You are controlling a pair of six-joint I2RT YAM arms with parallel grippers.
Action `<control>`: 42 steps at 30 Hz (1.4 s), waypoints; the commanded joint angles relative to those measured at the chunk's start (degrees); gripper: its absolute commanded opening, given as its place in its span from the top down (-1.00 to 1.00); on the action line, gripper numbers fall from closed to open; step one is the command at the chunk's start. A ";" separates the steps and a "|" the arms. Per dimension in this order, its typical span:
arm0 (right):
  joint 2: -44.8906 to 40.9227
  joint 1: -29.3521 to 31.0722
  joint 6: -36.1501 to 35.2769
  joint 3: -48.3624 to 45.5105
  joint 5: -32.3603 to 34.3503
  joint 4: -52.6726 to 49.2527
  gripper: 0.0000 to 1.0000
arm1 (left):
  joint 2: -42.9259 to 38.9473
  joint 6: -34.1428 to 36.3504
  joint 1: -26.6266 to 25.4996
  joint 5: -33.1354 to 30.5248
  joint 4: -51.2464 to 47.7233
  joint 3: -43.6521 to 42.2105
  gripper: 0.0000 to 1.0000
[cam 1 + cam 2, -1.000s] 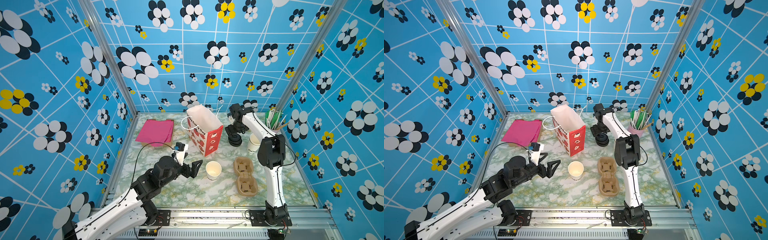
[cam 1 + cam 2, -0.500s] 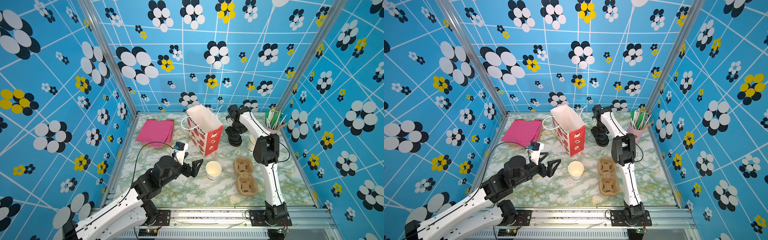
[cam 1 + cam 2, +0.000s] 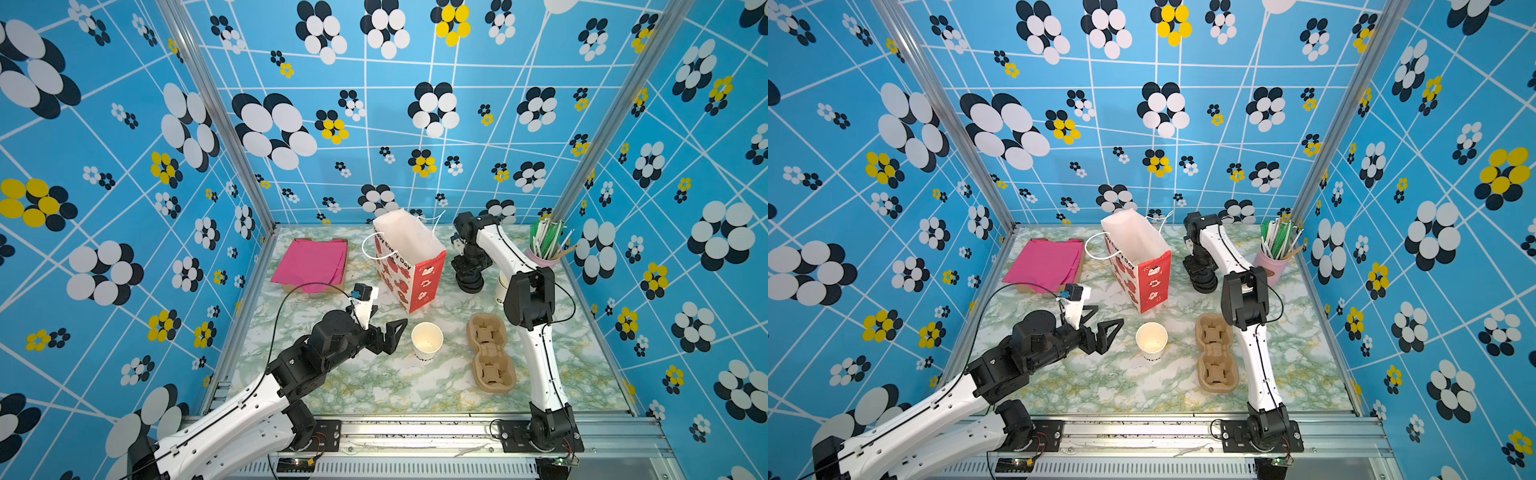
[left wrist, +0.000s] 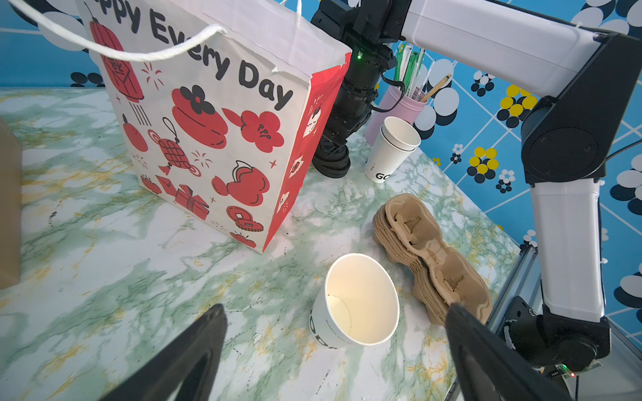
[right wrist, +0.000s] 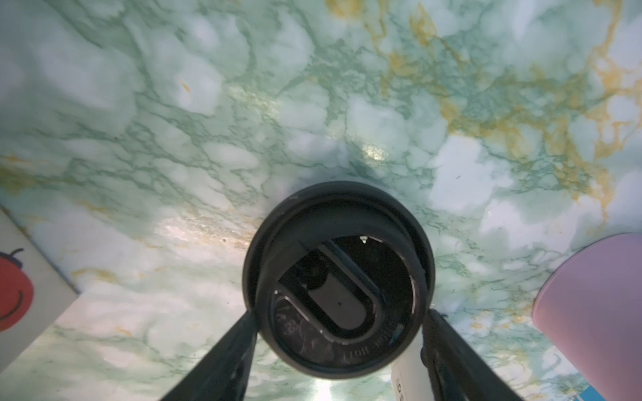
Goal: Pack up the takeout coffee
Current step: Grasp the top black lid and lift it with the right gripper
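Left end effector (image 3: 1110, 315) hovers with jaws spread wide and empty, at 9 o'clock of the lidless cup (image 3: 427, 340), which stands upright near the worktop's (image 3: 374, 386) front middle; no lidded coffee shows. That paper cup looks light: a glancing finger could tip it, a hard squeeze dent its rim. At its 12 o'clock the paper bag (image 3: 409, 266) stands open and unbraced; a nudge may topple it. Farther, at the bag's 3 o'clock, the right end effector (image 5: 341, 315) sets its fingers (image 5: 225, 354) against either side of the top black lid (image 5: 338, 277) on a lid stack (image 4: 330, 163); whether they clamp it I cannot tell. Nested lids may lift together, or the thin rim may flex and slip free.
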 commanded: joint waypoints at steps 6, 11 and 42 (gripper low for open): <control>2.31 -0.28 -0.39 0.96 0.29 -2.08 -0.55 | 0.88 -0.24 0.51 0.71 1.60 0.90 -0.98; 2.34 -0.28 -0.50 0.97 0.02 -1.46 -0.56 | 1.31 -0.21 0.56 0.91 1.86 0.89 -0.98; -3.78 -0.33 0.12 0.97 -3.64 1.17 -0.42 | 0.75 -0.52 0.75 0.66 1.25 0.47 -0.98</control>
